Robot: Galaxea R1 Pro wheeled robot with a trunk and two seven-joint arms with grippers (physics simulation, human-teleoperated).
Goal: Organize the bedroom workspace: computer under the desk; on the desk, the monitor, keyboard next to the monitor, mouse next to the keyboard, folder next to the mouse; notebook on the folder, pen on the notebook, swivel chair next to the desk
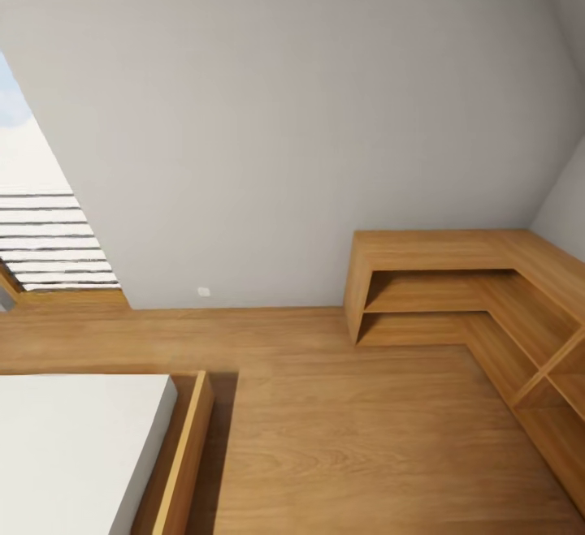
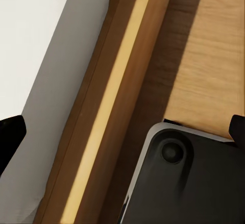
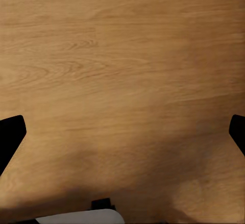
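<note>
The robot is in the bedroom, facing a sloped grey wall (image 1: 284, 113), with a low bed (image 1: 81, 446) at its left and an L-shaped wood shelf unit (image 1: 487, 308) at its right over the wood floor (image 1: 325, 437); the desk, monitor and chair are nowhere in sight here, so no step can be judged done; the left gripper (image 2: 122, 132) and right gripper (image 3: 122, 132) both hang spread apart, holding nothing
</note>
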